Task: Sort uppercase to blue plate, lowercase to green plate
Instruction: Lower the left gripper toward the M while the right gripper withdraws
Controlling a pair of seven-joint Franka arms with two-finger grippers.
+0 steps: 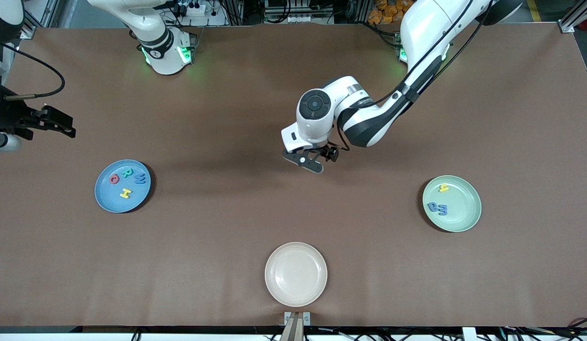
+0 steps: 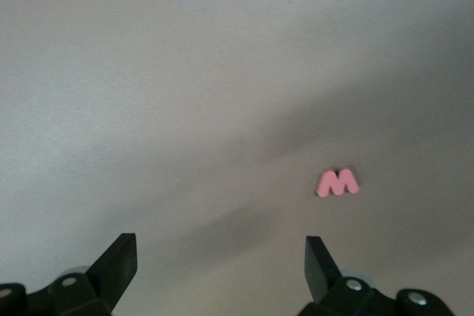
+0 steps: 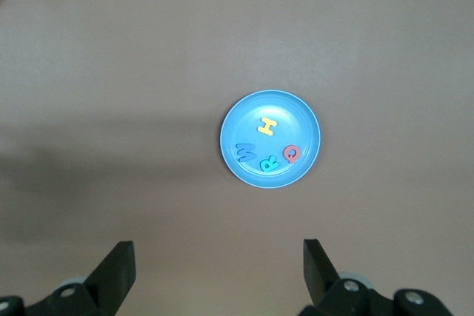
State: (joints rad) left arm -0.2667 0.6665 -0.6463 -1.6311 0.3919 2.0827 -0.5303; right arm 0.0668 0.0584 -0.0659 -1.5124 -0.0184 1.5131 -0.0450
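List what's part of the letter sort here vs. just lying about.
Job:
blue plate holding W, Q, R, H
green plate holding h, a, e
pink m on the table
left claw, open above the m

Lying about:
cream plate

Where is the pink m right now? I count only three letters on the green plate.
The pink m lies on the bare table under the open left hand, seen only in the left wrist view.
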